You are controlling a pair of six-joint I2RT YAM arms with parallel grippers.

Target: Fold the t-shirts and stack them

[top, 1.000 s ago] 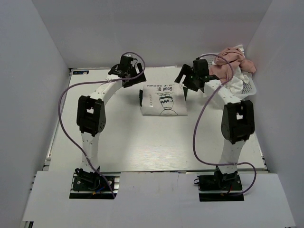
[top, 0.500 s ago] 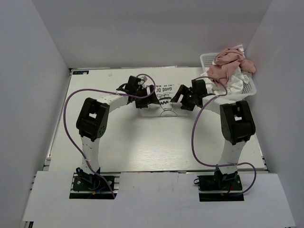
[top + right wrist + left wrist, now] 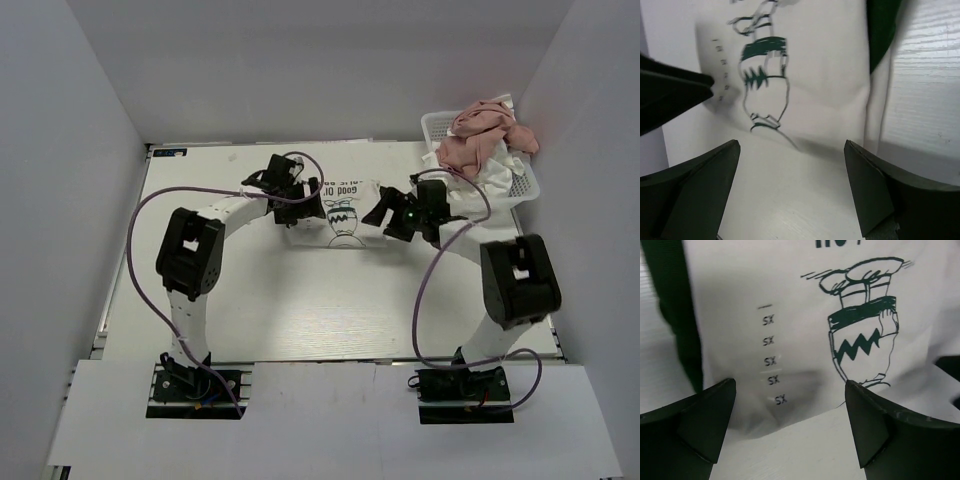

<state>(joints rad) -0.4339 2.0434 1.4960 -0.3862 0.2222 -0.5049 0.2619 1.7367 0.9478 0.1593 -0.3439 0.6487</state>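
Observation:
A folded white t-shirt (image 3: pixel 345 205) with a dark green printed drawing and lettering lies flat at the middle back of the table. It fills the left wrist view (image 3: pixel 805 300), with a dark green sleeve (image 3: pixel 675 315) at its left. The right wrist view shows it too (image 3: pixel 815 65), with green cloth (image 3: pixel 882 30) at its right. My left gripper (image 3: pixel 300 207) (image 3: pixel 790 430) is open and empty, low over the shirt's near left edge. My right gripper (image 3: pixel 385 212) (image 3: pixel 790 192) is open and empty at the near right edge. A dusty pink shirt (image 3: pixel 480 135) and a white shirt (image 3: pixel 495 178) sit in the basket.
The white latticed basket (image 3: pixel 432 124) stands at the back right corner, close behind my right arm. White walls close in the table (image 3: pixel 300 300) on three sides. Purple cables loop off both arms. My left gripper's finger shows at the left of the right wrist view (image 3: pixel 670 95).
Both grippers have come forward from the back of the table and down to the near edge of the folded shirt. The right arm's elbow has swung out to the right.

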